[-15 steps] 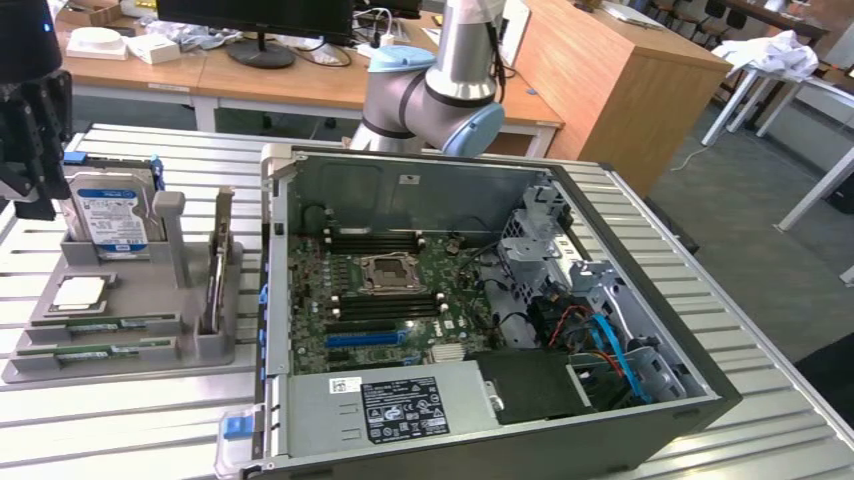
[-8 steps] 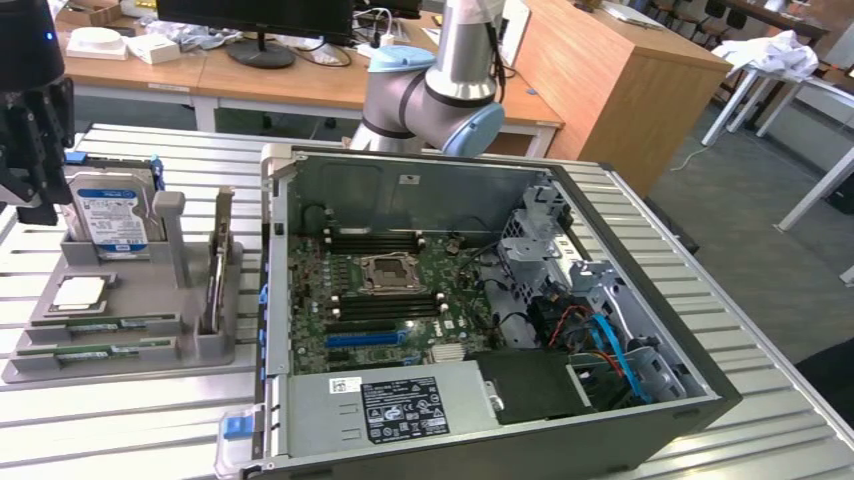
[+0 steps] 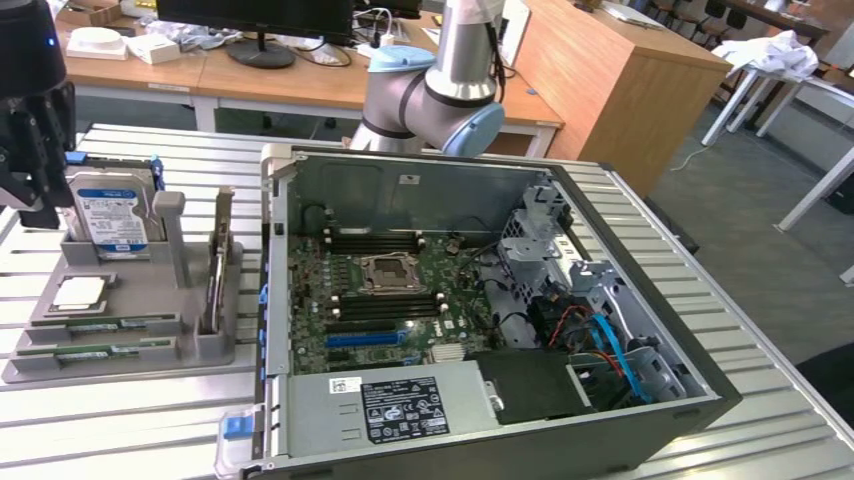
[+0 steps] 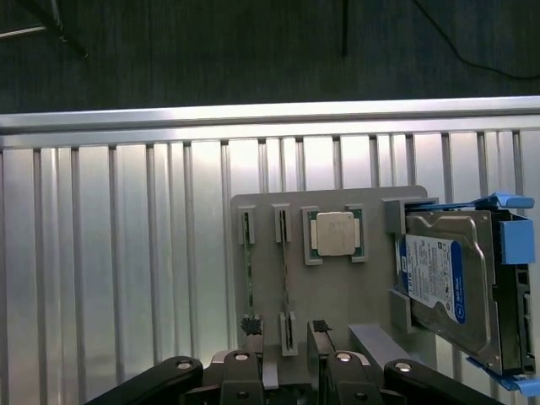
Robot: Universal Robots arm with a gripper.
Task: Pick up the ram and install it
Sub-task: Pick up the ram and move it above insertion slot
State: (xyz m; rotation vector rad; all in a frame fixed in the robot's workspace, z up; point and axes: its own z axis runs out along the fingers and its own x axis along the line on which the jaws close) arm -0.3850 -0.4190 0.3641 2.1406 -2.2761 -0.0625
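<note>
Claw [image 4: 286, 342] partly open, empty — hovering above the ram [image 4: 285, 270].

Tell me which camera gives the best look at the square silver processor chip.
The wrist view: it looks straight down on the processor chip, so its square silver top shows whole in the grey holder, beside the hard drive. The exterior view shows the processor chip from farther off and at a slant, in that holder.
</note>
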